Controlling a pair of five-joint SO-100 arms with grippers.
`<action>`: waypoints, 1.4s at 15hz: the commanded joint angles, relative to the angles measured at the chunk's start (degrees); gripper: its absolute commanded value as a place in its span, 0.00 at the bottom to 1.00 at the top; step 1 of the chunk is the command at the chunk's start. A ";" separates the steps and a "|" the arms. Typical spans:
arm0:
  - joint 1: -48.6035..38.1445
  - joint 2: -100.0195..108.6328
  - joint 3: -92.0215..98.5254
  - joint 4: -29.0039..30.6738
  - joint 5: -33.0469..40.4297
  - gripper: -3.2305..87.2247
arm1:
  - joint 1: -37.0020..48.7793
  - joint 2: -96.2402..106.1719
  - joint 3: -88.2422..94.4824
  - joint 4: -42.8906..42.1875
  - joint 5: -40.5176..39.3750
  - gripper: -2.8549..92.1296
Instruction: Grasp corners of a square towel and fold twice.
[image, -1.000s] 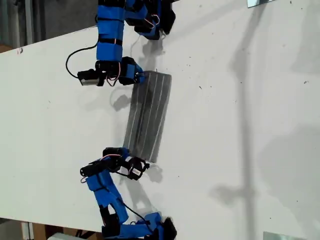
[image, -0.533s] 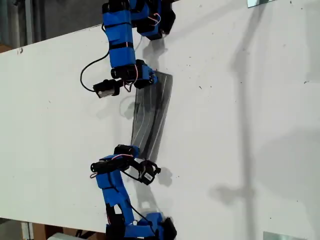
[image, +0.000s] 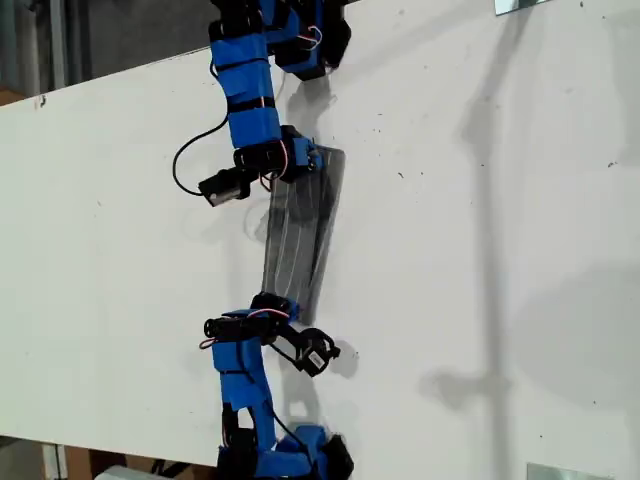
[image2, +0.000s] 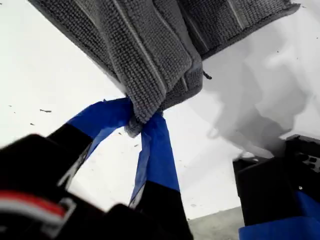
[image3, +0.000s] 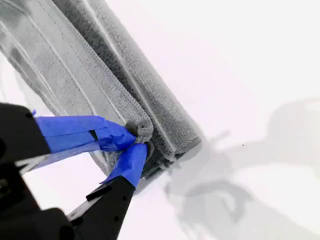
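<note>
My first gripper has its blue-taped jaws clenched on a bunched corner of the towel, and the grey cloth with its thin white stripes hangs from that pinch above the white table. My second gripper is likewise clamped on another corner, where the folded layers of the towel meet in a small curl. Beyond the pinch, the cloth lies in long doubled folds on the table.

In the exterior view the towel is a narrow, partly lifted strip left of the frame's centre, running from upper right to lower left. One arm reaches down from the top edge of that view and grips the strip's upper end. The other arm reaches up from the bottom edge and grips the lower end. I cannot tell from the wrist views which arm is which. The table fills most of the frame.
</note>
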 joint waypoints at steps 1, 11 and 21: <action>1.32 4.22 0.26 0.88 -0.53 0.27 | -0.88 0.79 -2.64 0.53 0.88 0.25; -13.71 15.38 8.88 1.49 6.94 0.27 | 18.46 5.89 10.46 -2.29 -8.35 0.33; -13.54 13.71 8.61 0.97 7.38 0.27 | 8.35 9.93 -17.84 15.64 -9.76 0.32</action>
